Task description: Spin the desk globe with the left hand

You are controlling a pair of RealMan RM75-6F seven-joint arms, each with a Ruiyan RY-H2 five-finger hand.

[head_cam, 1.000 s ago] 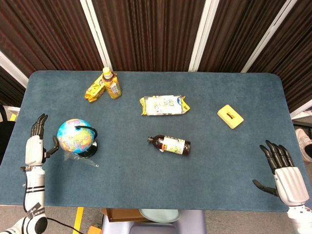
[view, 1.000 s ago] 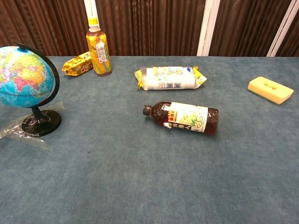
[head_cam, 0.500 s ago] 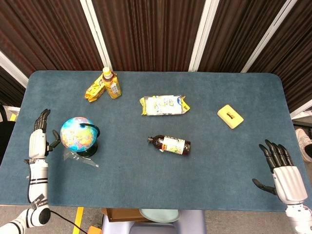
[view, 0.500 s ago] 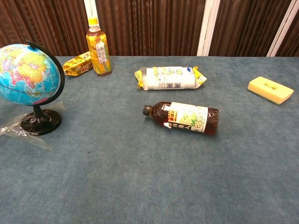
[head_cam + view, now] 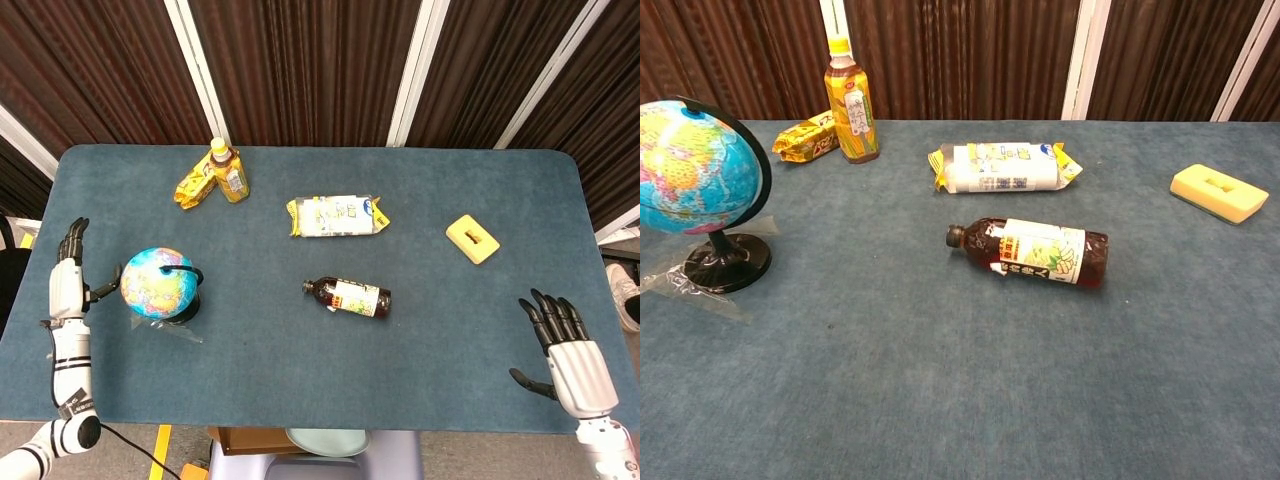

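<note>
The table (image 5: 420,330) takes up nearly everything here, a broad slab under a nappy blue-grey felt cloth, rounded at the corners, with dark ribbed curtains behind it.

Now the desk globe (image 5: 156,284), and watch this: it has rocked. Half a second ago it sat further from the left hand's fingers and a touch higher on the cloth; now the ball leans back towards them, and the map face showing in the chest view has shifted, more blue ocean turned forward. That reads to me as a flick already delivered, with the globe wobbling on its foot as much as turning. A smooth glossy sphere on a black arc and round black base, with a scrap of crinkly clear film under it.

The left hand (image 5: 68,281) has shifted a little outward. Fingers straight and narrow, together, pointing away from the robot, thumb out towards the globe, just beside it with a sliver of cloth between. It holds nothing.

The right hand (image 5: 570,352) is well apart from all this at the near right edge, dark fingers fanned wide, empty.

Far beyond the left fingertips: a crinkly snack packet (image 5: 338,215), a brown bottle lying on its side (image 5: 347,296), an upright yellow bottle (image 5: 229,172), a yellow foil bag (image 5: 196,186), a matte yellow block (image 5: 472,239).
</note>
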